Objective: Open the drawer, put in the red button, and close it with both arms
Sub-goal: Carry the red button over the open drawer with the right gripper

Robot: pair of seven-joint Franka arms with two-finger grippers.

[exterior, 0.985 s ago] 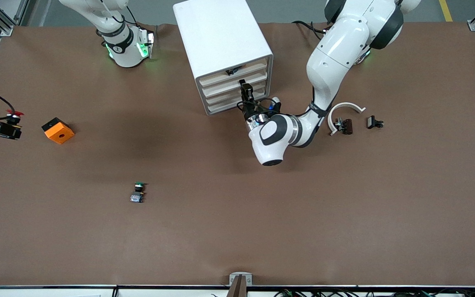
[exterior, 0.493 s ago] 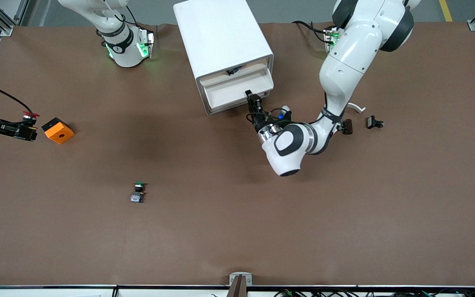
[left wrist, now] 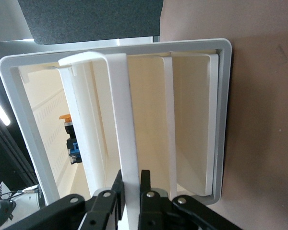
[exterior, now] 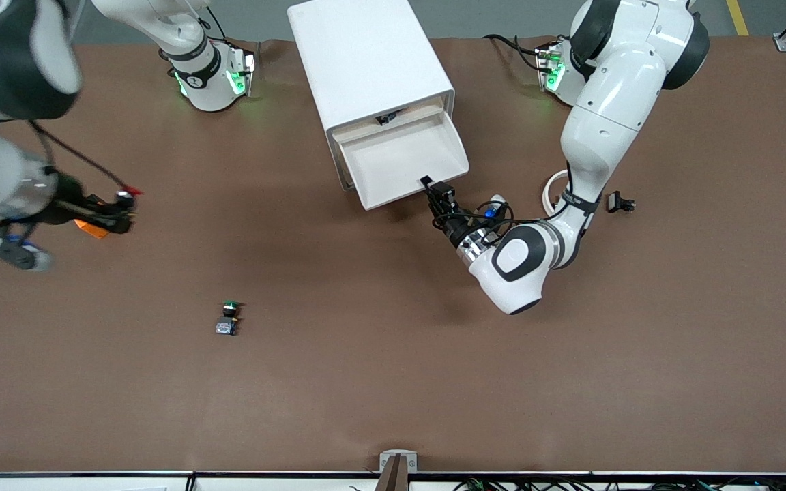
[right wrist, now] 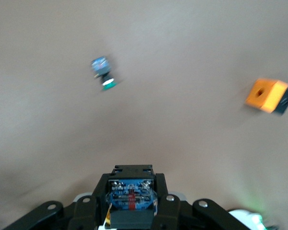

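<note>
Left gripper pinched on the pulled-out drawer front; right gripper clamped on the red button, over the table's right-arm end

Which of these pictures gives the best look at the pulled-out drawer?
The front view: the whole drawer shows, open and empty, left pincer at its front. The left wrist view shows its inside and its front, gripped. The right wrist view misses it.

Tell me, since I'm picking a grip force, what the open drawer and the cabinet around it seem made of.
The pulled-out pale beige drawer looks like thin matte plastic: smooth walls, rounded moulded lip, seen in the left wrist view. The white boxy cabinet has a smooth, faintly glossy shell with rounded edges, probably plastic, possibly painted metal.
</note>
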